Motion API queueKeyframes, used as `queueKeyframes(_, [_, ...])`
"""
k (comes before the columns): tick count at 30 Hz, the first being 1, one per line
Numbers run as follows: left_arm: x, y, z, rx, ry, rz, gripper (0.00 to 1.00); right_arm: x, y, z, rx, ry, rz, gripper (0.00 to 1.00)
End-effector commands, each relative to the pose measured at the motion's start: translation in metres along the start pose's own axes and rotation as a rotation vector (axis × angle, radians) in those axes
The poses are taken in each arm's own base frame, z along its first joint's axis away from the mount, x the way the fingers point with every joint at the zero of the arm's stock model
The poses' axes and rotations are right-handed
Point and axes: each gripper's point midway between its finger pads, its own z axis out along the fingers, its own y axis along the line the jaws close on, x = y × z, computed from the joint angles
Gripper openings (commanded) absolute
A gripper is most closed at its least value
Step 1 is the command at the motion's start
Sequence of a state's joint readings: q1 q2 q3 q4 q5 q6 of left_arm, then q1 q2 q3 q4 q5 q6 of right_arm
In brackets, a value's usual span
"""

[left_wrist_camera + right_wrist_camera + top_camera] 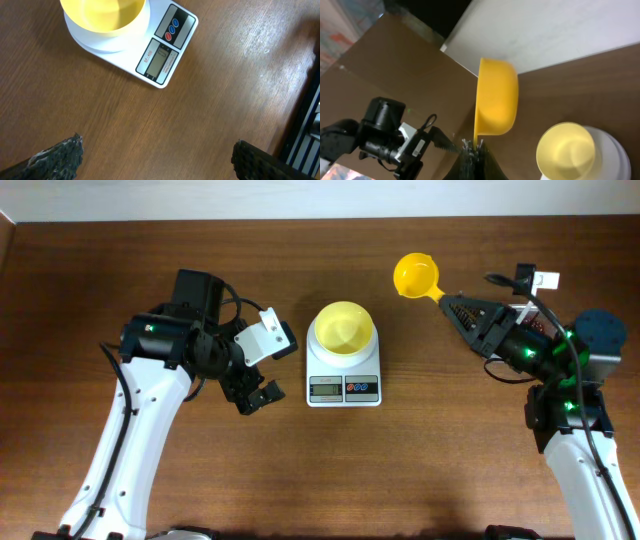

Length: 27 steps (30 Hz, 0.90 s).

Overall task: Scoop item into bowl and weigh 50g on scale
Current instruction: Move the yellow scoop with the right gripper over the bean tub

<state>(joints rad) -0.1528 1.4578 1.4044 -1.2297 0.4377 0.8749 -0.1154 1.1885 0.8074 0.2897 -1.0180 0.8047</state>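
Spillage is your risk: your right gripper [450, 302] pinches the small yellow handled plastic scoop [415, 277] only by its handle tip, so it may twist. The round pale yellow bowl [344, 328] sits empty on the white square digital scale [343, 388]. Your left gripper [258, 398] hangs wide open beside the scale. You have some beans in sight.

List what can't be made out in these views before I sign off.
Reading on the scale: display too small overhead, no digits legible in the left wrist view.
The beans: partly hidden by the right gripper in the overhead view.
The pale yellow bowl: cut by the top edge in the left wrist view.
Inside of the yellow scoop: faces away in the right wrist view.
The right gripper: mostly below the bottom edge in the right wrist view.
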Motion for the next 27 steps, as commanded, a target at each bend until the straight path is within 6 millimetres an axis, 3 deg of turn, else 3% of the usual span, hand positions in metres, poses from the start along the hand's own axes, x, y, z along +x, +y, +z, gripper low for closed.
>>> queueKeyframes(1, [0.001, 0.000, 0.001, 0.009, -0.005, 0.009, 0.99, -0.008, -0.020, -0.002, 0.111, -0.052, -0.040, 0.04])
queueKeyframes(6, [0.001, 0.000, 0.001, 0.009, -0.005, 0.009, 0.99, -0.013, -0.061, -0.001, 0.253, -0.092, -0.041, 0.04])
queueKeyframes(9, [0.001, 0.000, 0.001, 0.009, -0.005, 0.009, 0.99, 0.002, -0.097, 0.008, 0.292, -0.040, 0.046, 0.04])
queueKeyframes(12, [0.001, 0.000, 0.001, 0.009, -0.005, 0.009, 0.99, 0.013, -0.121, 0.014, 0.320, -0.007, 0.103, 0.04])
queueKeyframes(18, [0.001, 0.000, 0.001, 0.009, -0.005, 0.009, 0.99, 0.015, -0.123, 0.017, 0.298, 0.005, 0.112, 0.04])
queueKeyframes(21, [0.001, 0.000, 0.001, 0.009, -0.005, 0.009, 0.99, 0.012, -0.129, 0.014, 0.326, 0.004, 0.017, 0.04])
queueKeyframes(25, [0.001, 0.000, 0.001, 0.009, -0.005, 0.009, 0.99, -0.012, -0.135, -0.011, 0.333, -0.032, -0.070, 0.04])
queueKeyframes(27, [0.001, 0.000, 0.001, 0.009, -0.005, 0.009, 0.99, -0.018, -0.157, -0.030, 0.455, -0.038, -0.119, 0.04])
